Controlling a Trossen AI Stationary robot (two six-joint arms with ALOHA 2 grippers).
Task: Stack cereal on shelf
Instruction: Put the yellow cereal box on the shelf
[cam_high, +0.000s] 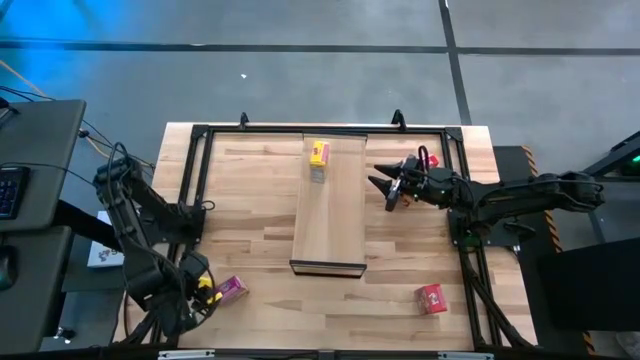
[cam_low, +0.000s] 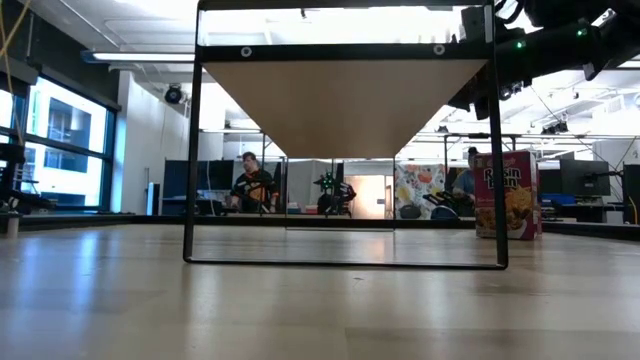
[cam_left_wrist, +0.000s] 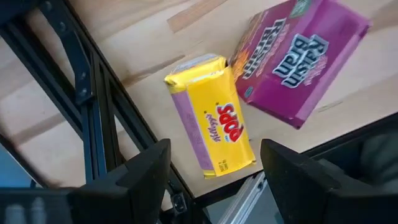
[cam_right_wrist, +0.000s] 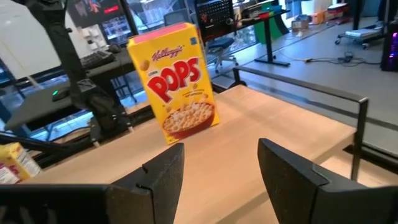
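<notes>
Overhead arrangement, read left to right. At the table's near left corner the left gripper (cam_high: 196, 290) hovers with jaws apart and empty over a small yellow cardboard cereal box (cam_left_wrist: 211, 132) lying flat just beside the black metal frame rail (cam_left_wrist: 93, 118). Touching that box at one corner lies a small magenta cardboard cereal box (cam_left_wrist: 298, 53), also flat.

At centre stands the long pale light-wood shelf board (cam_high: 330, 215) with its dark front edge. A second small yellow cereal box (cam_right_wrist: 176, 81) stands upright at the board's far end, the only box on it.

To the right of the board, the right gripper (cam_high: 384, 187) hangs above the butcher-block tabletop (cam_high: 250, 190), jaws apart and empty, pointing toward the upright box. A small red cardboard cereal box (cam_high: 431, 297) lies near the table's front right corner, well apart from both grippers.

Judged step: one box is shelved and the left arm is lining up on the flat yellow box. The next move likely calls for lowering, with the fingers straddling its narrow sides, clear of the rail and the magenta neighbour.
</notes>
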